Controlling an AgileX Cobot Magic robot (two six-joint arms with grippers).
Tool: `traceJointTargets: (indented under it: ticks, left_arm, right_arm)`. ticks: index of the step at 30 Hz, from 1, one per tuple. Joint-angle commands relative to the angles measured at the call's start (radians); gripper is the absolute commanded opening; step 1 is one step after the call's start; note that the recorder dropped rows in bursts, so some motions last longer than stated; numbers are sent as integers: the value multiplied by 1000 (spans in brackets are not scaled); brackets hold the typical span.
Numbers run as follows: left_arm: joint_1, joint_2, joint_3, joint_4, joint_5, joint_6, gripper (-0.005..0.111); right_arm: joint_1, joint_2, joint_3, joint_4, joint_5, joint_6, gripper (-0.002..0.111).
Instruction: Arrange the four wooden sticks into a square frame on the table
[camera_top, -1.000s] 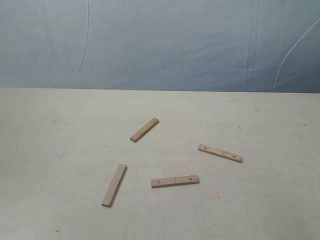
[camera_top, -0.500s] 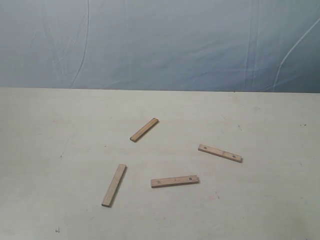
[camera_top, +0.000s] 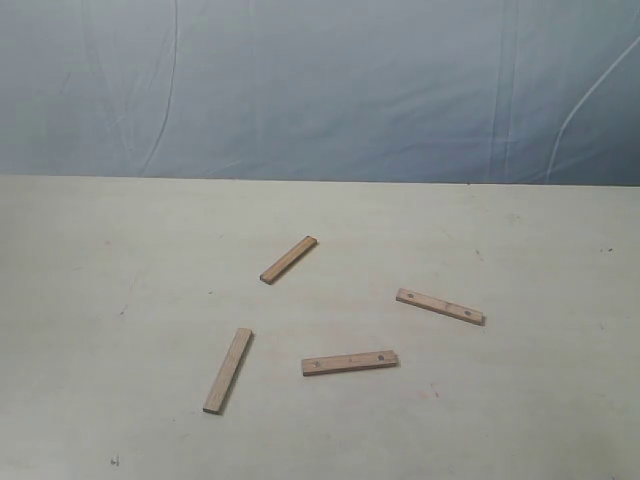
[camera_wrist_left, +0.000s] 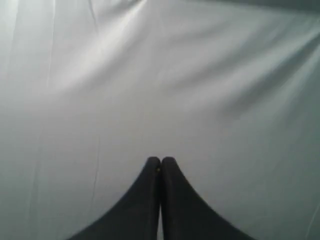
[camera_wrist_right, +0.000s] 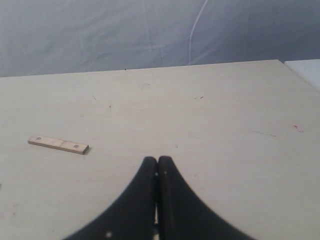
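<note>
I see a wrinkled blue-grey sheet backdrop (camera_top: 320, 90) hanging behind the pale cream counter (camera_top: 100, 230), meeting its far edge ahead of the right tool (camera_wrist_right: 158, 161). The light is soft and even. Ahead of the left tool (camera_wrist_left: 160, 161), creased fabric fills my feed.

The exterior view looks from the near side, raised, across the table (camera_top: 100, 300) to the blue-grey sheet (camera_top: 320, 80) beyond its far edge; the left wrist view, past the left tool (camera_wrist_left: 160, 161), faces only creased pale cloth (camera_wrist_left: 160, 75), close; the right wrist view sits low over the table behind the right tool (camera_wrist_right: 157, 161), facing far, sharing table, sheet and the rightmost stick (camera_top: 440, 306) with the exterior view.
</note>
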Motion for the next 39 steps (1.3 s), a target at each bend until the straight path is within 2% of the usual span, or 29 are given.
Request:
traceJointTargets:
  ticks: [1,3,5,6,10,12,14,17,23,26,31,36,39]
  left_arm:
    - [-189,235,-108,338,438,-113,0]
    - [-277,312,-153,306,631,41,0]
    - [-348,391,-226,155,808,251,0]
    - [-372,434,-278,29,889,382,0]
    - [-390,580,-443,-545,1117,833,0]
    - [-390,649,-470,-737,1170,933,0]
    - [-399,706,-468,-854,1183,951,3]
    - [-401,798,-466,-939,1200,951,14]
    - [-401,949,-466,-966,1201,951,46]
    - [-401,1008,-466,-968,1177,951,58]
    - [-401,1096,-459,-967,1140,887,60]
    - [-401,1136,-396,-965,972,834,60]
    - [-403,1174,-385,-989,940,834,60]
  right_arm:
    - [-6,-7,5,-6,-12,-4,-1]
    - [-6,-7,5,-6,-12,-4,-1]
    - [-6,-7,5,11,-12,-4,-1]
    - [-6,-7,5,11,-12,-4,-1]
    - [-6,-7,5,13,-12,-4,-1]
    - [-6,-7,5,13,-12,-4,-1]
    - [-6,-7,5,13,-12,-4,-1]
    - [-6,-7,5,13,-12,-4,-1]
    - [-6,-7,5,13,-12,-4,-1]
    - [-6,-7,5,13,-12,-4,-1]
    - [-6,-7,5,13,-12,-4,-1]
    - [-6,-7,5,11,-12,-4,-1]
    - [-6,-7,5,11,-12,-4,-1]
